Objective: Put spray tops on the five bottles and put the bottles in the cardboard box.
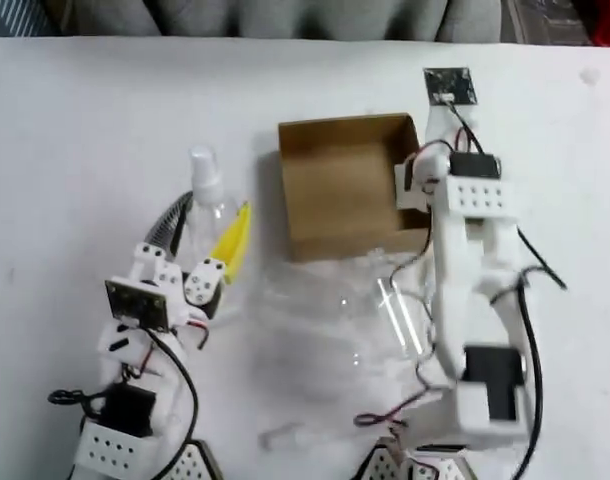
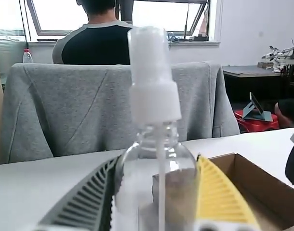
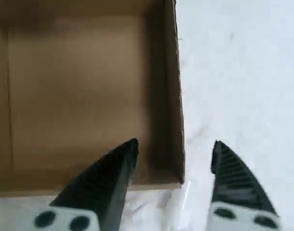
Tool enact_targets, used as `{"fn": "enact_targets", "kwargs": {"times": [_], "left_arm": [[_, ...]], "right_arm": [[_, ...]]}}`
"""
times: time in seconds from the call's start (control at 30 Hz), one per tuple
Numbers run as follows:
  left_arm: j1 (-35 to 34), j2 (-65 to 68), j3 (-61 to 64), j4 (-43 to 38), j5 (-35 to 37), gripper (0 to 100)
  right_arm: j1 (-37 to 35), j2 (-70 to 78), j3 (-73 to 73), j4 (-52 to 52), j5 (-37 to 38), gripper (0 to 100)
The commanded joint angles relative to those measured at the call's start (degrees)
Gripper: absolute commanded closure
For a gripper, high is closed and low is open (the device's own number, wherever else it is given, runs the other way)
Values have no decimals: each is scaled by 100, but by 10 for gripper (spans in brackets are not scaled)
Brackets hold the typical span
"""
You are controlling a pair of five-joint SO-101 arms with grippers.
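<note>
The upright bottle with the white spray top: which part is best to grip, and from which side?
Grip the bottle by its round body, from the side, as the left hand does. It stands upright, and the spray top is tall and narrow, probably a weaker hold.

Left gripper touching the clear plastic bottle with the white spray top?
Touching. Left wrist view: the clear plastic bottle sits pinched between grey and yellow fingers of the left gripper.
</note>
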Motion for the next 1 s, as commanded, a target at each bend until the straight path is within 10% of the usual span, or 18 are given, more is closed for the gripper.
{"fn": "enact_targets", "kwargs": {"times": [0.0,0.97], "left_arm": [[31,13,-18,-9,9,976],[31,13,-18,-53,26,976]], "right_arm": [[127,910,-941,-66,97,768],[-743,2879,-2321,866,88,929]]}}
